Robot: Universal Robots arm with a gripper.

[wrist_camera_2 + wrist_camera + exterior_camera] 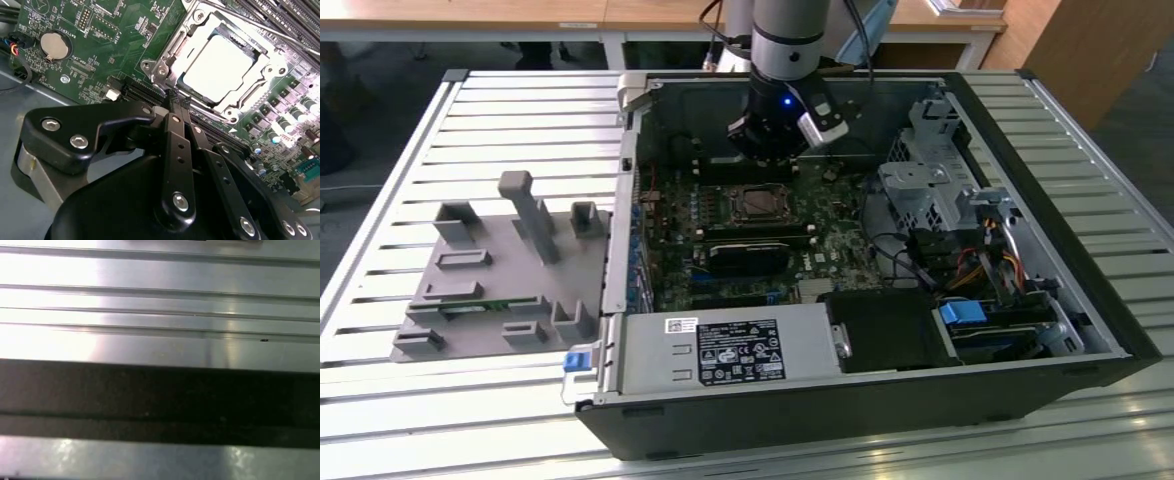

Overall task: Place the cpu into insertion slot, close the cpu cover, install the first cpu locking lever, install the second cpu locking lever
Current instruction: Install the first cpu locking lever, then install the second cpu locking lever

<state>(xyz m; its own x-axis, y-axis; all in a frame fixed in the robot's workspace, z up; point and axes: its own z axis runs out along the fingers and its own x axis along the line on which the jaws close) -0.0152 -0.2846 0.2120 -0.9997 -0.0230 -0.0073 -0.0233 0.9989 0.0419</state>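
My gripper hangs inside the open computer case, just above the green motherboard. My two black fingers are pressed together with nothing between them. Their tips sit right beside one corner of the insertion slot. The cpu lies flat in that slot, and the shiny cpu cover lies down around it.

The case walls stand close on the far side, so there is little room there. Long black slots run along the far edge of the slot. In the exterior view my arm comes straight down from above. A grey parts holder rests on the slatted table, well apart from me.
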